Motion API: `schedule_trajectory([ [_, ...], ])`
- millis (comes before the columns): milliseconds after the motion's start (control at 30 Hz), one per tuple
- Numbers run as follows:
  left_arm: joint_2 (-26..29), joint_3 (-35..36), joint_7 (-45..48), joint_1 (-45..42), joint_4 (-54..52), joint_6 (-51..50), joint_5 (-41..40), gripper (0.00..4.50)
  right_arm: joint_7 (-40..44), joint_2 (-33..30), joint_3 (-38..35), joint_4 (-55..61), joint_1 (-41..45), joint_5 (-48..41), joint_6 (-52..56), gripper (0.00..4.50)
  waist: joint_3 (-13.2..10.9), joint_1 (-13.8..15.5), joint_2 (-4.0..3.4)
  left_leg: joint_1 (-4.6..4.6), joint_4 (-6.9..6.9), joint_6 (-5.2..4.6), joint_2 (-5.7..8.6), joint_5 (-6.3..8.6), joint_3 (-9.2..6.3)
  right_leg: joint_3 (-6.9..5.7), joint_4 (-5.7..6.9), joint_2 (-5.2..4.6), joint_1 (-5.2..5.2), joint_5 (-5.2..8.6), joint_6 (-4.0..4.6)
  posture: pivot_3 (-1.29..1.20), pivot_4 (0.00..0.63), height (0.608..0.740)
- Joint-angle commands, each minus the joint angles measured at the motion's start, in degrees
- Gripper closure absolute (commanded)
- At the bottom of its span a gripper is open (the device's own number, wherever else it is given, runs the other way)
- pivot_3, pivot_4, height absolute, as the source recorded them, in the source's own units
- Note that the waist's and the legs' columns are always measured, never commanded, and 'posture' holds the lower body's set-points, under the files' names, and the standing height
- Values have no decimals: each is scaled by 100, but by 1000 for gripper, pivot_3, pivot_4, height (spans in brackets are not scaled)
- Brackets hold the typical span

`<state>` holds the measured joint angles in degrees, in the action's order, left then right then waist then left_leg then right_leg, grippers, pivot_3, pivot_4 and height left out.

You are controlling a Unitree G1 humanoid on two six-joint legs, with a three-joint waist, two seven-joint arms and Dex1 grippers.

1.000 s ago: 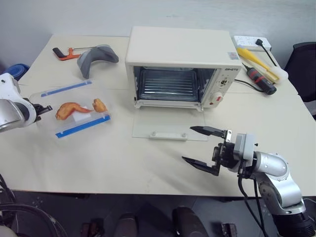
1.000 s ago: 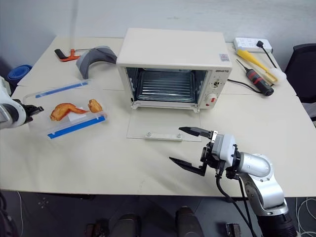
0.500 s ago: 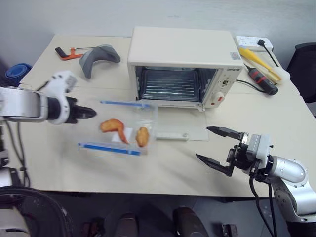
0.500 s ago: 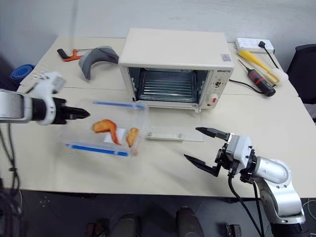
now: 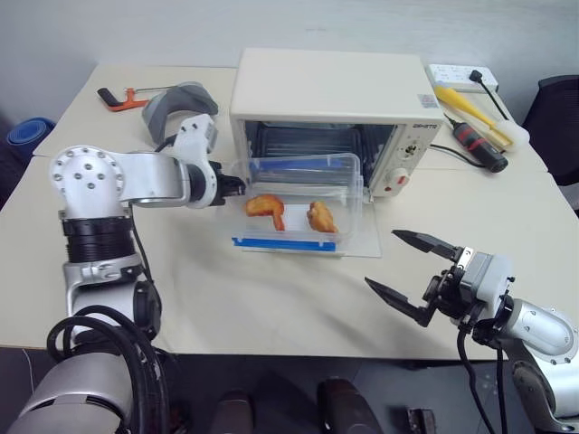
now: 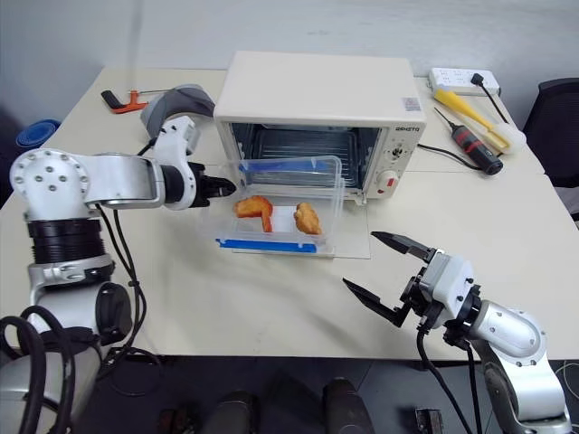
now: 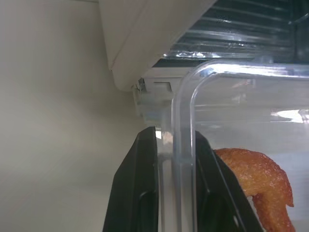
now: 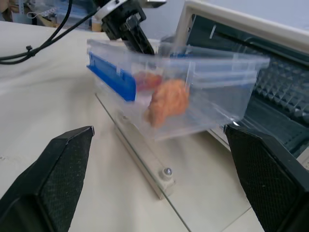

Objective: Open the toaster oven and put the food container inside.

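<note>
The toaster oven [image 5: 330,122] sits at the far middle of the surface [image 5: 271,298], its glass door [image 5: 362,240] folded flat. Just in front of the cavity, above that door, hangs the food container [image 5: 294,203] — the left tool [image 5: 233,185] pinches its left wall. The right tool [image 5: 412,276] waits spread wide, near right. Keep the box level, line it with the rack, slide it straight in — without clipping the frame.

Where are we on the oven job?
Done: toaster oven door is down flat. In hand: left claw pinches the food container wall, holding it above the door, just outside the opening. Left: set it on the rack. Right claw is open, idle.
</note>
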<state>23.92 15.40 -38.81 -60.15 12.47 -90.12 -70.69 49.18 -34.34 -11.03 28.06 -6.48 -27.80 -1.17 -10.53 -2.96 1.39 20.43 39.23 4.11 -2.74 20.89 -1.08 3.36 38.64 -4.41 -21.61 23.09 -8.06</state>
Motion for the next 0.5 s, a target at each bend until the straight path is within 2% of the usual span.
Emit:
schedule_trajectory([
  [33, -277, 367, -80, -220, 33, -121, 383, 3871, -133, 45, -50, 304, -84, -4, -41, 0, 0, 4, 0, 0, -1, 0, 1, 0, 0, 0, -1, 0, 0, 0, -1, 0, 150, 740],
  [100, -276, 275, 77, -248, -96, -174, 691, 3871, -183, 63, -46, 357, -138, -9, -33, 0, 0, 6, 0, 0, -1, 0, 2, 0, -1, -1, -1, 0, 0, 0, -1, 0, 150, 740],
  [200, -365, 328, 216, -231, -149, -232, 939, 3357, -233, 88, -44, 406, -196, -19, -33, 0, 0, 3, 0, 0, -2, 0, 2, 0, 0, -1, -2, 0, 0, 0, -1, 0, 150, 740],
  [367, -532, 457, 612, -280, -334, -238, 1178, 2010, -305, 116, -43, 456, -248, -71, -27, 0, 0, 15, 0, -1, -2, 0, 2, 0, 0, -1, -3, -1, 1, 0, -1, 0, 150, 740],
  [500, -199, 501, 1089, -245, -373, -238, 1026, 2010, -429, 32, -130, 624, -240, -293, 284, 0, 0, 14, 0, -1, -2, 0, 3, 0, 0, -1, -2, -1, 1, 0, -1, 0, 150, 740],
])
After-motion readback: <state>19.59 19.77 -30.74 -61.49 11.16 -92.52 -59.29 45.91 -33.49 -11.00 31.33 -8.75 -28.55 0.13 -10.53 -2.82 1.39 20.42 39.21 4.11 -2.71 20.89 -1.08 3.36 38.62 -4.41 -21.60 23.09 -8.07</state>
